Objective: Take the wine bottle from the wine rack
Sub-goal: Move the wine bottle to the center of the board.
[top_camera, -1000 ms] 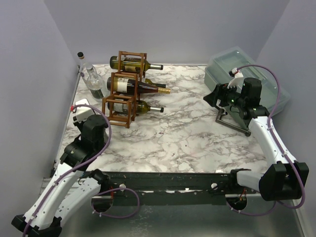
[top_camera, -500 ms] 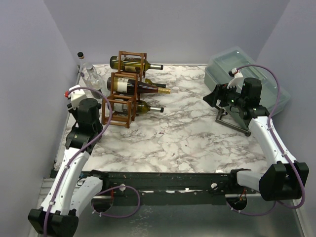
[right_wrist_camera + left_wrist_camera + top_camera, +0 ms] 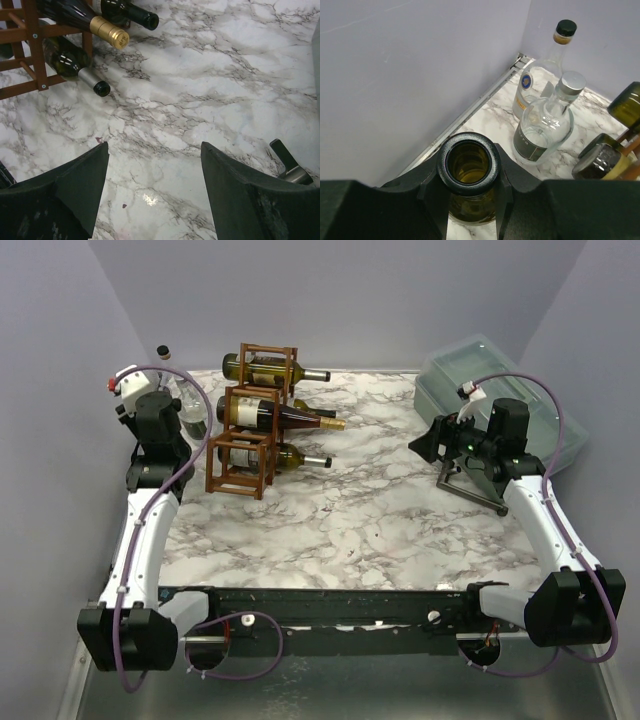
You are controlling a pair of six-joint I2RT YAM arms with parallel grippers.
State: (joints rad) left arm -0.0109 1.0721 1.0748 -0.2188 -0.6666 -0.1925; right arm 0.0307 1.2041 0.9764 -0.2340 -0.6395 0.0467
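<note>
The marbled worktop (image 3: 380,510) carries all items noted. A clear plastic bin (image 3: 520,390) sits behind and to the right of the right jaws, against the side wall. The wine rack (image 3: 250,425), reddish-brown open bars in stepped tiers, stands just to the right of the left jaws and well ahead and to the left of the right jaws. It holds four bottles lying on their sides, necks pointing toward the right arm, among them one gold-capped (image 3: 107,31), one grey-capped (image 3: 85,77), and one dark-capped (image 3: 135,15). The left jaws are closed on the neck of the wine bottle (image 3: 468,165), their black fingers (image 3: 506,192) pressed to either side just under its open mouth. This bottle is upright, clear of the rack and to its left, close to the side wall. Whether its base rests on the worktop cannot be told. Ahead and slightly right of the left jaws stand two clear glass bottles, touching or nearly so: a nearer one with a silver cap (image 3: 545,125) and a taller one with a black cap (image 3: 540,70) in the corner. The right jaws stand apart with nothing between their fingers (image 3: 75,190), bare marble below. A small metal piece (image 3: 287,160) lies just beside the right-hand finger.
</note>
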